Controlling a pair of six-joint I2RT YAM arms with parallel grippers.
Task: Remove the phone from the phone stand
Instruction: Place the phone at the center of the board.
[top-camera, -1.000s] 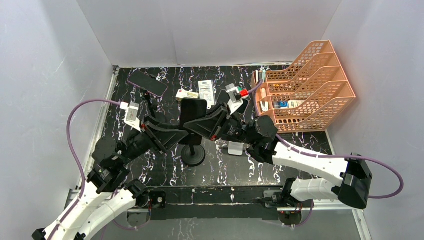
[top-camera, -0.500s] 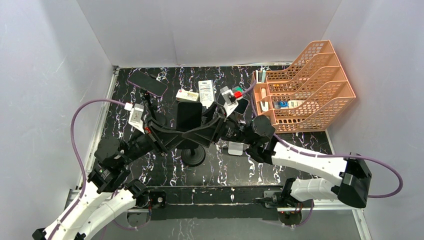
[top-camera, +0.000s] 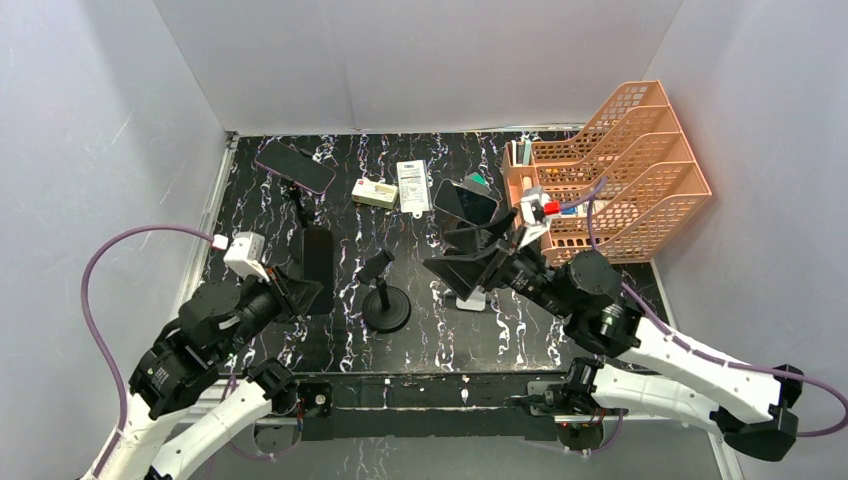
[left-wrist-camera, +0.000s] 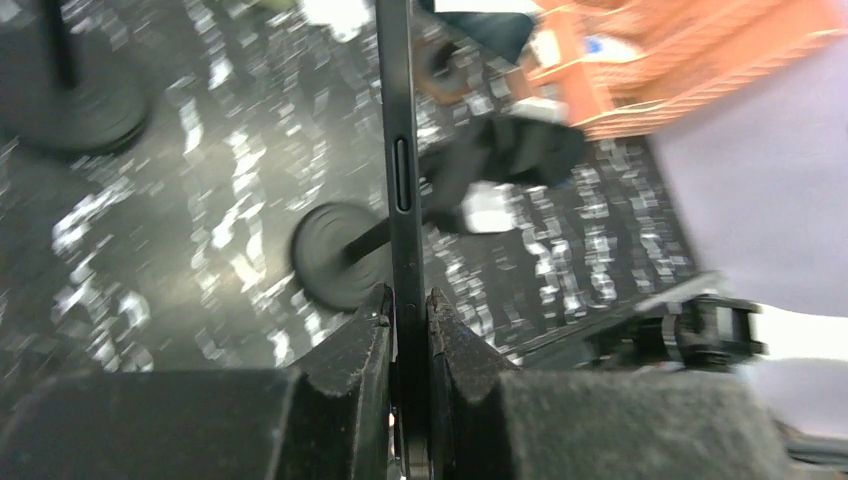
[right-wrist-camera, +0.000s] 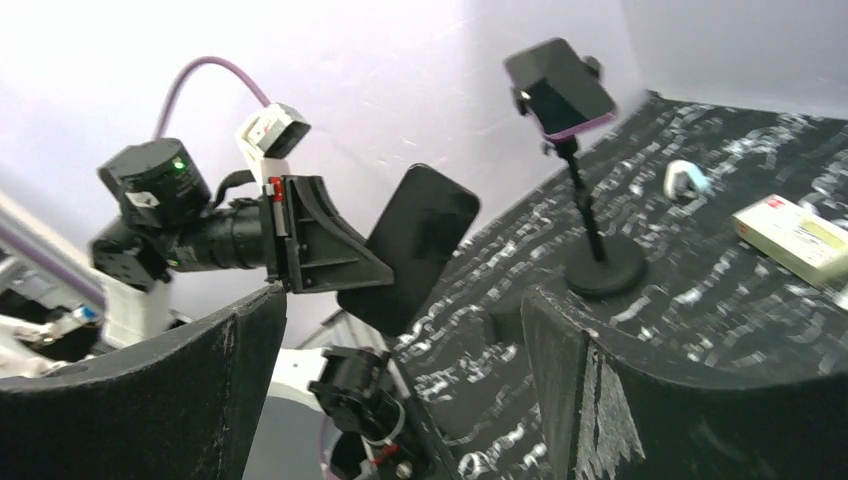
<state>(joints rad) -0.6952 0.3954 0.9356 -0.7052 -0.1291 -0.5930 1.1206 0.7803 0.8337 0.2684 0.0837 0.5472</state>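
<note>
The black phone (top-camera: 318, 256) is off its stand, held upright in my left gripper (top-camera: 300, 285) at the left of the table. In the left wrist view the phone (left-wrist-camera: 404, 150) shows edge-on, with both fingers pressed on it at my gripper (left-wrist-camera: 408, 300). The black phone stand (top-camera: 385, 302) stands empty at the table's middle, and its round base shows in the left wrist view (left-wrist-camera: 335, 255). My right gripper (top-camera: 455, 250) is open and empty, to the right of the stand. The right wrist view shows the gripper's wide gap (right-wrist-camera: 400, 300) and the held phone (right-wrist-camera: 415, 245).
A second phone in a purple case (top-camera: 295, 167) sits on another stand at the back left, also in the right wrist view (right-wrist-camera: 558, 88). A third dark phone (top-camera: 465, 200), two small boxes (top-camera: 412, 185) and an orange file rack (top-camera: 610, 170) stand at the back.
My left gripper has pulled the phone off the stand and drawn back to the left and nearer. My right gripper has left the stand and drawn back to the right, open.
</note>
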